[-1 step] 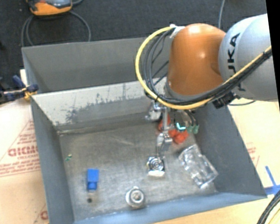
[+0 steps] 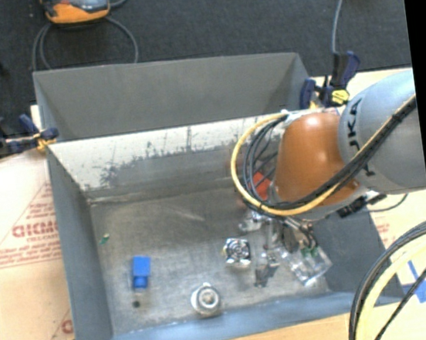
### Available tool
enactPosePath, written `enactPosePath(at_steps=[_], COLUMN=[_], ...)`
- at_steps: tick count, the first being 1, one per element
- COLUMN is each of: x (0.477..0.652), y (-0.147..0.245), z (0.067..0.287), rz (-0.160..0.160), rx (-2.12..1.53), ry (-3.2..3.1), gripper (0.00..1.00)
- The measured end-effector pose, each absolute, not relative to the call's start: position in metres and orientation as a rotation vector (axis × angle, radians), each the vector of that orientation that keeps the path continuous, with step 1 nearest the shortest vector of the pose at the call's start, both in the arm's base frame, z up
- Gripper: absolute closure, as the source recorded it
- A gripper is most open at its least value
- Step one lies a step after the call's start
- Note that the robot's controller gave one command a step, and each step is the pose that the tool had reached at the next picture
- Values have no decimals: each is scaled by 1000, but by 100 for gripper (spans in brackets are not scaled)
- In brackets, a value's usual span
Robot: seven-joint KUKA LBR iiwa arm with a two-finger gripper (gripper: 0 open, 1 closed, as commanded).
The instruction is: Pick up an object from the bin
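Note:
My gripper (image 2: 263,269) hangs low over the bin's front right part, below the orange wrist cover. Just left of it lies a small shiny crumpled metallic thing (image 2: 237,252). A clear plastic piece (image 2: 310,265) lies close on its right, near the bin's right wall. A round silver cap-like thing (image 2: 206,299) sits further left at the front wall. Nothing shows held in the gripper.
A small blue block (image 2: 140,272) lies at the front left of the bin floor, with a tiny dark speck beside it. A red-orange thing (image 2: 259,185) peeks out behind the arm's cables near the back right. The arm covers the bin's right side.

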State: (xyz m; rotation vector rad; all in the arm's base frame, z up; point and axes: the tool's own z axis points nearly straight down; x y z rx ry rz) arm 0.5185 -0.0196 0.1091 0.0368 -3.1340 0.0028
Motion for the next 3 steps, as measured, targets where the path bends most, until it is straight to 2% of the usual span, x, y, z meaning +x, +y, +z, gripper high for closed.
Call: enactPosePath(at_steps=[1,2,3], x=[527,530,570], y=[-12,-12,-65], z=[72,76,229], rz=[1,1,7], rx=[57,54,821], ry=[-3150,-3159,-3043], gripper=[0,100,100])
